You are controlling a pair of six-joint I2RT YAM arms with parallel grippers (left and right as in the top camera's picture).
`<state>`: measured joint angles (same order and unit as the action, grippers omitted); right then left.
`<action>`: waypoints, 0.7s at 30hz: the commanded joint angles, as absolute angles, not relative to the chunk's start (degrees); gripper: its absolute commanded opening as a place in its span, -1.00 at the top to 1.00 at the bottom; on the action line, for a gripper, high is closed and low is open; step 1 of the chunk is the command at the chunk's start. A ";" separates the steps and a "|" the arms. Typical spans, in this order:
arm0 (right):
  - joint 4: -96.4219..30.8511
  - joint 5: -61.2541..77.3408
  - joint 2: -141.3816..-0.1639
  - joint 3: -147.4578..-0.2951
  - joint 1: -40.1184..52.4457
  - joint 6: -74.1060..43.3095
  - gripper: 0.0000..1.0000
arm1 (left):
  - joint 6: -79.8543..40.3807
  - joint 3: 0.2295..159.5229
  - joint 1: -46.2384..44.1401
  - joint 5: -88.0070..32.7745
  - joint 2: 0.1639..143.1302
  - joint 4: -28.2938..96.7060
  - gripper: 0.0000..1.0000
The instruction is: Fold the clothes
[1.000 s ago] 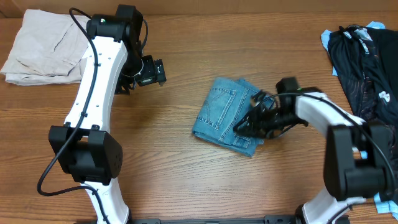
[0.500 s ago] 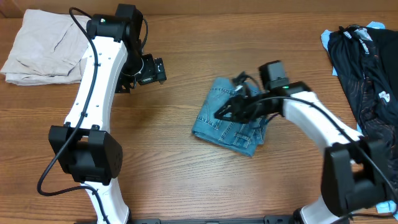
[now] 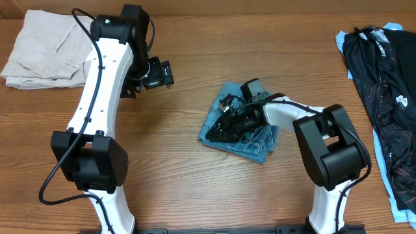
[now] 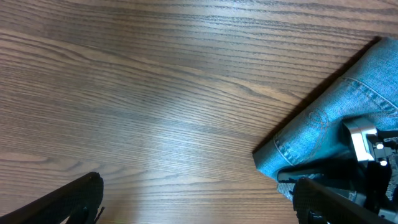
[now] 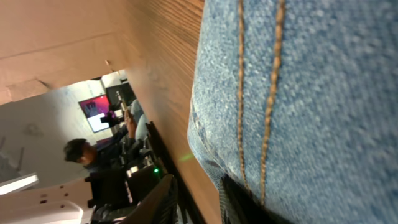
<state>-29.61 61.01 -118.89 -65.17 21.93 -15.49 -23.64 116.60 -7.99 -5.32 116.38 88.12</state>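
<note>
Right gripper has swept left across folded jeans, its fingers part shut; left gripper fingers apart, idle; fold looks near done.

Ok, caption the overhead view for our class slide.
Right arm reaches low over the folded jeans; left arm hangs apart.

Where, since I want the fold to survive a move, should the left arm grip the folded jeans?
Probably the long folded edge of the jeans on the robot's left, approached low across the table. The layers stack into one thick lip there, and the right end effector covers the top.
</note>
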 commanded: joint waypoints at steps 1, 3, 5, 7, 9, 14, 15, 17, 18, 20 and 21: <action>-30.72 59.05 -119.59 -65.54 20.82 -18.48 0.46 | -23.99 116.29 -7.94 -5.48 116.38 88.23 -1.00; -32.49 59.05 -117.10 -66.72 20.05 -18.28 0.46 | -23.99 116.29 -7.94 -5.34 116.38 88.23 -1.00; -34.44 59.00 -113.67 -68.40 19.05 -17.98 0.45 | -23.99 116.29 -7.94 -5.34 116.38 88.18 -0.99; -35.57 59.00 -110.15 -70.26 17.78 -18.00 0.39 | -23.99 116.29 -7.94 -5.34 116.38 88.20 -1.00; -35.57 59.00 -106.89 -72.23 16.05 -18.00 0.24 | -23.99 116.29 -7.94 -5.37 116.38 88.20 -0.99; -32.27 59.05 -105.54 -75.50 10.94 -16.73 0.02 | -23.99 116.29 -7.94 -5.37 116.38 88.18 -1.00; -31.24 59.02 -105.86 -75.44 10.37 -16.73 0.02 | -23.99 116.29 -7.94 -5.34 116.38 88.20 -0.99; -29.36 59.02 -106.72 -75.40 9.93 -16.71 0.02 | -23.99 116.29 -7.94 -5.34 116.38 88.18 -0.99; -28.60 59.00 -107.26 -75.37 9.93 -16.58 -0.01 | -23.99 116.29 -7.94 -5.34 116.38 88.18 -1.00; -26.87 59.00 -108.62 -75.40 9.93 -16.51 -0.05 | -23.99 116.29 -7.94 -5.37 116.38 88.16 -1.00; -25.85 59.00 -109.54 -75.40 9.93 -16.56 -0.06 | -23.99 116.29 -7.94 -5.34 116.38 88.18 -1.00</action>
<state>-27.83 58.92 -106.85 -75.31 9.45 -17.10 -23.64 116.60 -7.99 -5.32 116.38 88.09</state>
